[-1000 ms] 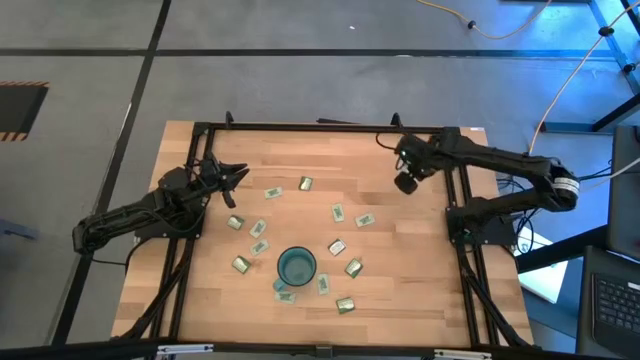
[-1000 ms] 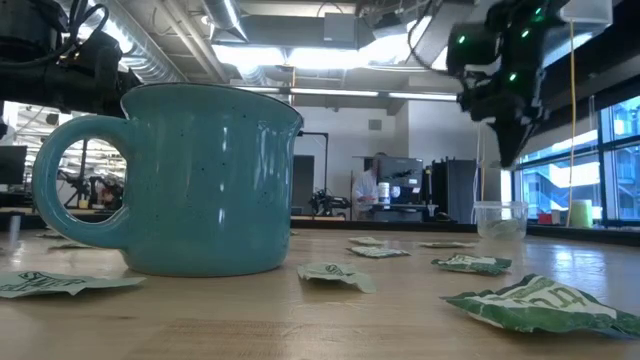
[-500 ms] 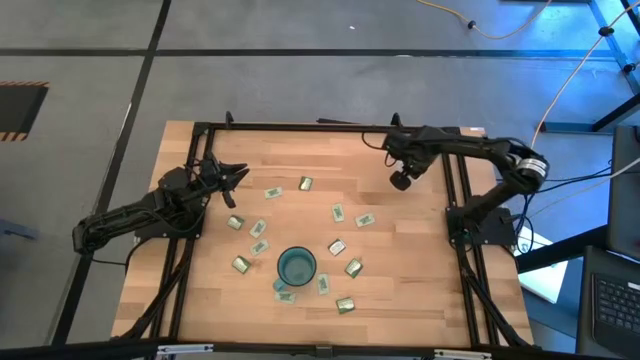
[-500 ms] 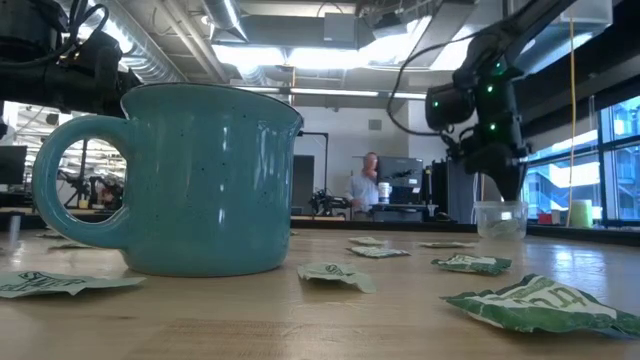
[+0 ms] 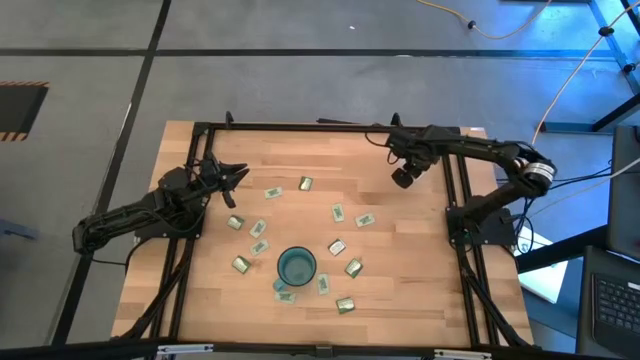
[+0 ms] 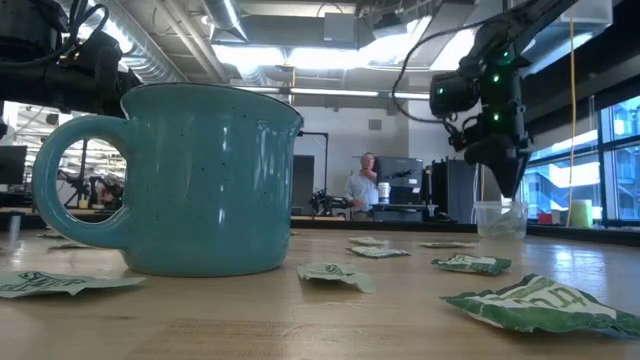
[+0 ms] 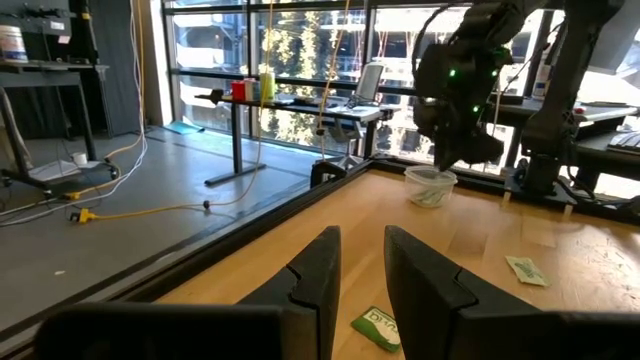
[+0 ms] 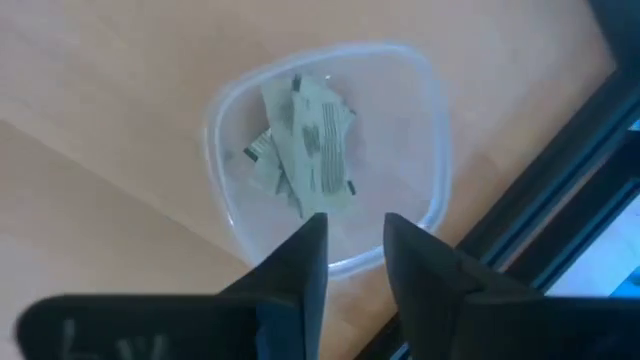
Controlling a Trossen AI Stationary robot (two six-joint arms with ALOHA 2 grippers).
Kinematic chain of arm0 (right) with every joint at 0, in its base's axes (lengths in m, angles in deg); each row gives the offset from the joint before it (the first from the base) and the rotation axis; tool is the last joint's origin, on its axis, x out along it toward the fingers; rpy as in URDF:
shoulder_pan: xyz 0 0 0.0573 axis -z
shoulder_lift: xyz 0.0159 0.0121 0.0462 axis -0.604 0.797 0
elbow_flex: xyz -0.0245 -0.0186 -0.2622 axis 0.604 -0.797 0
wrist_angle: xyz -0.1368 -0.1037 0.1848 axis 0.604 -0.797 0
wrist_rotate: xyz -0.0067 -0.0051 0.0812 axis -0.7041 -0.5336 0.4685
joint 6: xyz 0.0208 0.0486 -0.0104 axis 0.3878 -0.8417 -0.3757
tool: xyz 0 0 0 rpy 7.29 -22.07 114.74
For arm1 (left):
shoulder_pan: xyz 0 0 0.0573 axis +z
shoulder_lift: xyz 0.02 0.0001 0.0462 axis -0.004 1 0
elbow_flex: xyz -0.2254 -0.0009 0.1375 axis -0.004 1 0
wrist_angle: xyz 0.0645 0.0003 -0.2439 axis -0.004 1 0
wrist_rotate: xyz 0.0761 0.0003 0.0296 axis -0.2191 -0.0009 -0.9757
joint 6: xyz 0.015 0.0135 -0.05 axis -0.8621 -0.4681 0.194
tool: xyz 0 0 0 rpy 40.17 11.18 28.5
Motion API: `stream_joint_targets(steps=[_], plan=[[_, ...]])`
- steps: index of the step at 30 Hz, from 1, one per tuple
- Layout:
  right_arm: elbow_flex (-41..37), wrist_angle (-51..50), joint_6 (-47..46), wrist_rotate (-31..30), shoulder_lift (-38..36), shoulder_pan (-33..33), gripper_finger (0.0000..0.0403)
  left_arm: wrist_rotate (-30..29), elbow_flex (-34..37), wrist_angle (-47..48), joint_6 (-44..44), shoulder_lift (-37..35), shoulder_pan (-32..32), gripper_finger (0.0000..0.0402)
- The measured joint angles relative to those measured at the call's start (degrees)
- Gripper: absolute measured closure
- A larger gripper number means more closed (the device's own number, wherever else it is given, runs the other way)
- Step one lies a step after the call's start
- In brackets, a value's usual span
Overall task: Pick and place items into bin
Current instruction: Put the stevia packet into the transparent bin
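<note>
Several small green and yellowish packets (image 5: 338, 213) lie flat on the wooden table around the teal mug (image 5: 296, 266). The bin (image 8: 325, 150), a translucent cup, stands near the table's far right corner with a few packets (image 8: 305, 140) inside. My right gripper (image 8: 356, 255) hangs straight above the bin, fingers pointing down, open and empty; in the low view its fingertips (image 6: 510, 185) are just over the bin's rim (image 6: 500, 207). My left gripper (image 7: 362, 270) waits at the table's left side, open and empty, with a packet (image 7: 378, 328) just beyond its fingers.
The teal mug (image 6: 190, 180) stands toward the near middle, ringed by packets (image 6: 535, 305). A dark metal frame (image 5: 320, 127) borders the table. A person (image 6: 365, 185) stands far back in the room. Bare wood (image 5: 330, 160) lies between the arms at the far side.
My right gripper has come down toward the bin and stopped just above its rim, while its arm's elbow drew in toward the table. The left arm, the mug and the packets on the table have kept still.
</note>
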Motion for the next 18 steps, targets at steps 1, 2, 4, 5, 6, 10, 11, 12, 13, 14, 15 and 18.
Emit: stream_joint_targets(steps=[1, 2, 4, 5, 6, 10, 11, 12, 13, 14, 15, 18], plan=[[0.0, 0.02, -0.03, 0.11, -1.16, -0.13, 0.0292, 0.0, 0.0, -0.02, 0.0, 0.0, -0.02, 0.0327], [0.0, 0.11, 0.02, 0.53, -2.55, -0.55, 0.0287, 0.0, -0.01, 0.0, 0.0, 0.0, 0.0, 0.0327], [0.0, 0.95, 1.38, 2.84, -5.29, -1.89, 0.0281, 0.0, 0.0, -0.01, 0.0, 0.0, -0.02, 0.0327], [0.0, 1.73, 1.94, 4.65, -6.66, -3.02, 0.028, 0.0, 0.0, -0.02, 0.0, 0.0, -0.01, 0.0327], [0.0, 2.61, 2.87, 7.23, -7.88, -4.18, 0.0279, 0.0, 0.0, 0.0, 0.0, 0.0, -0.01, 0.0327], [0.03, 8.7, 8.1, 15.23, -11.1, -9.7, 0.0279, 0.0, 0.0, -0.02, 0.0, 0.0, -0.02, 0.0327], [0.04, 9.98, 9.91, 15.59, -11.36, -11.43, 0.0279, 0.0, -0.02, -0.02, 0.0, 0.0, -0.02, 0.0327], [0.04, 11.23, 11.55, 15.56, -11.39, -13.12, 0.0279, 0.0, -0.01, -0.01, 0.0, 0.01, -0.02, 0.0327], [0.04, 12.37, 13.12, 15.59, -11.27, -14.82, 0.0279, 0.0, 0.0, -0.01, 0.0, 0.0, 0.0, 0.0327], [0.01, 13.68, 14.44, 15.63, -10.97, -16.47, 0.0279, 0.0, 0.0, -0.02, 0.0, 0.0, 0.0, 0.0327], [-0.48, 15.98, 15.62, 15.68, -10.67, -18.04, 0.0279, 0.0, -0.02, -0.02, 0.0, 0.0, 0.0, 0.0327], [-2.61, 20.52, 18.71, 15.71, -8.74, -22.11, 0.0279, 0.0, 0.0, -0.02, 0.0, 0.0, 0.0, 0.0327]])
